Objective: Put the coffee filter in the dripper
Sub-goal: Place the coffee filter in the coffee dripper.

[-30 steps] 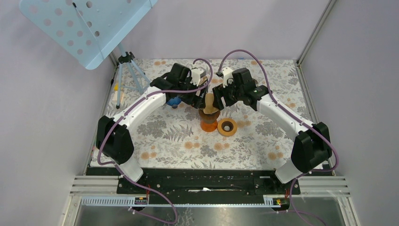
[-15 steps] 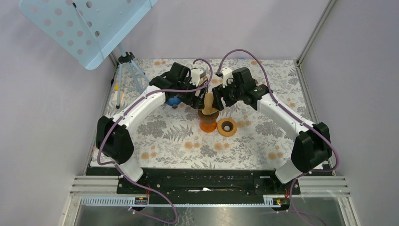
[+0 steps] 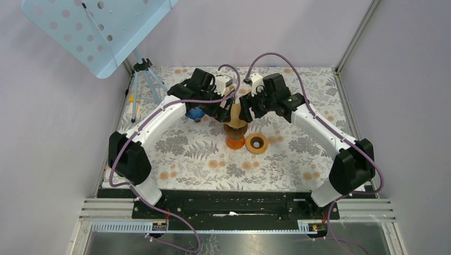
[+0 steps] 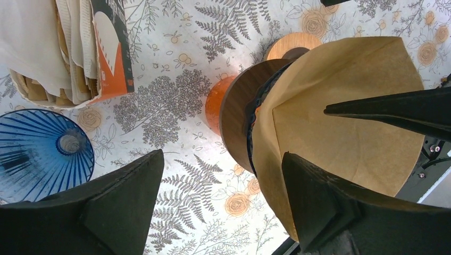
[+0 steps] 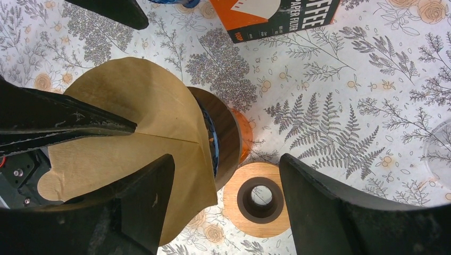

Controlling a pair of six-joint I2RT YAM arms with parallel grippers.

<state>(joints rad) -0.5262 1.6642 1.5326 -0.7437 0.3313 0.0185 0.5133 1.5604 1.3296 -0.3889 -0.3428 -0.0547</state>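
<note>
A brown paper coffee filter (image 3: 236, 113) stands upright in the dripper (image 3: 235, 139), which has an orange glass base and a dark wooden collar (image 3: 235, 128). My left gripper (image 3: 227, 108) and right gripper (image 3: 245, 112) flank the filter from either side, both open. In the left wrist view (image 4: 222, 154) the filter (image 4: 340, 122) fills the right side, with its lower edge between my fingers and the right arm's finger (image 4: 393, 109) lying across it. In the right wrist view (image 5: 226, 156) the filter (image 5: 133, 106) sits at the left, with the left arm's finger (image 5: 64, 119) against it.
A round wooden ring (image 3: 257, 143) lies just right of the dripper. A blue ribbed glass cone (image 4: 42, 154) and an orange filter box (image 4: 80, 48) sit to the left and behind. A tripod (image 3: 144, 79) with a perforated blue panel stands at the back left.
Both wrists have shifted very slightly toward the back. The filter stays upright in the dripper between the open grippers.
</note>
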